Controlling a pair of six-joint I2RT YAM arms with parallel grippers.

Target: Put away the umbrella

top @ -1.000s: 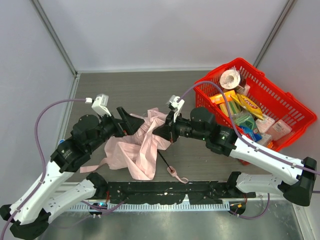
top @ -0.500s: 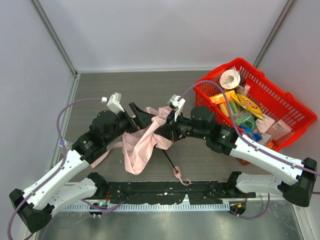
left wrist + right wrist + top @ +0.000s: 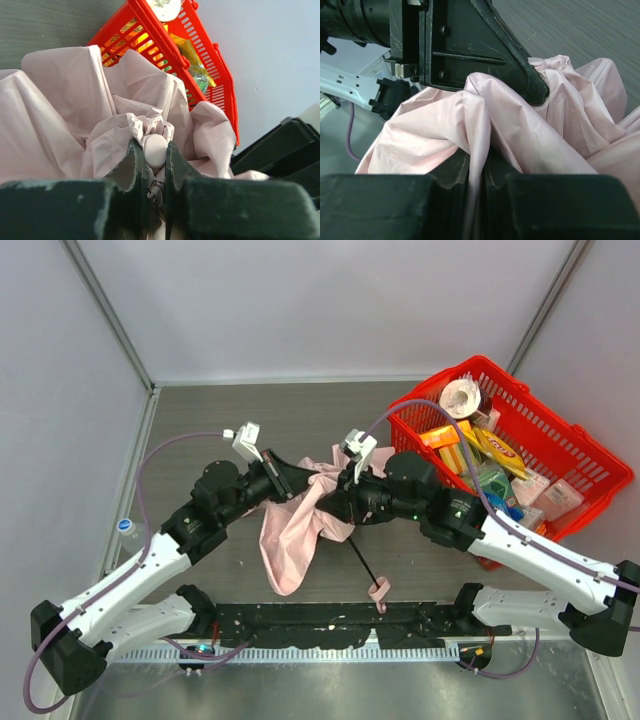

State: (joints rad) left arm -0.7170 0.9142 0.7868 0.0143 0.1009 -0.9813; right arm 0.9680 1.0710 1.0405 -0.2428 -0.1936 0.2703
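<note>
- Item: umbrella [image 3: 293,535], pale pink canopy loose and unfolded, held up over the table [image 3: 200,420] at centre of the top view, between the two claws.
- Left gripper [image 3: 155,148]: clamped on a small pale rounded knob bunched in the canopy. The fabric spills away from the fingers [image 3: 132,157] on all sides.
- Right gripper [image 3: 480,161]: closed on a single fold of pink fabric, and nothing rigid shows in the pinch.
- Position relative to the claws: most of the canopy hangs toward 6–7 o'clock of both. The black shaft [image 3: 362,562] slants off toward 5 o'clock and ends in the pink handle [image 3: 379,590], low near the table's front edge.
- Red basket [image 3: 590,455]: at 2–3 o'clock of the umbrella, already partly filled with goods.
- Risk: the thin fold is likely to slide out of the right claw if the arms pull apart.
- Risk: the smooth knob could pop free under a sideways tug.
- Risk: the dangling handle may snag on the near edge.
- Risk: the claws sit close together, so contact between them is possible.
</note>
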